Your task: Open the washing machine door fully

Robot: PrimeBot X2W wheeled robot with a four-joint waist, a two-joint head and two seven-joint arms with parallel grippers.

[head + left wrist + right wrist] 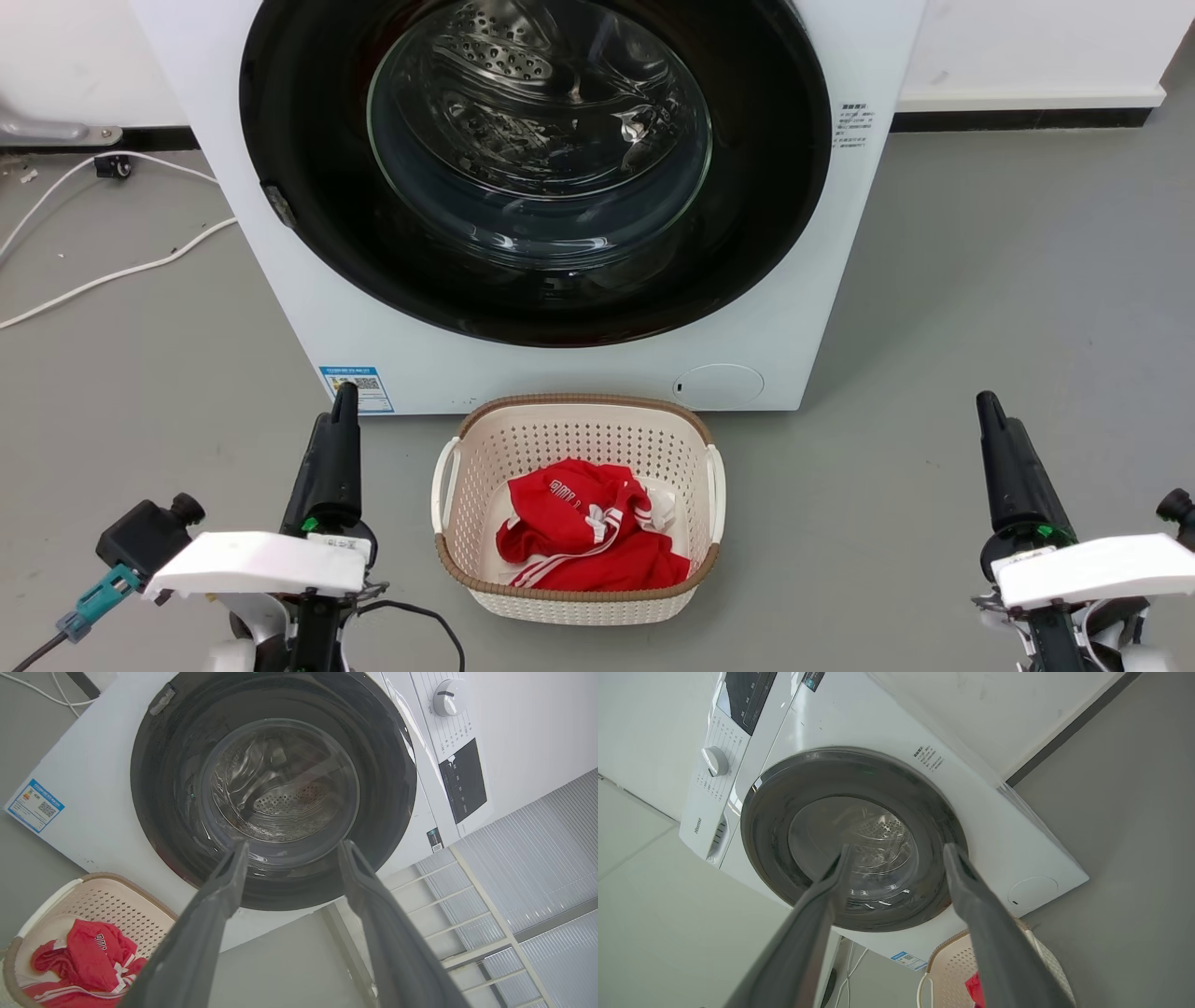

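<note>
Both grippers stood empty, fingers spread wide, I noted: left gripper (292, 847), right gripper (899, 851). Beyond the fingertips the washing machine door (537, 168) lay shut, well apart.

Report on my head view: lighting is bright, even and diffuse, and the focus is sharp throughout. The washing machine door (308, 187) carries pale, soft reflections on its glossy black ring. Small hard highlights sit on the glass window (541, 140) at upper centre. A faint, soft-edged shadow lies on the floor (1027, 327) at centre right, beside the washing machine (560, 373).

Both wrist views are paler and lower in contrast, and straight cabinet lines bow toward the frame edges. My left gripper (293, 842) and right gripper (897, 845) show blurred, unfocused fingers at lower centre.
</note>
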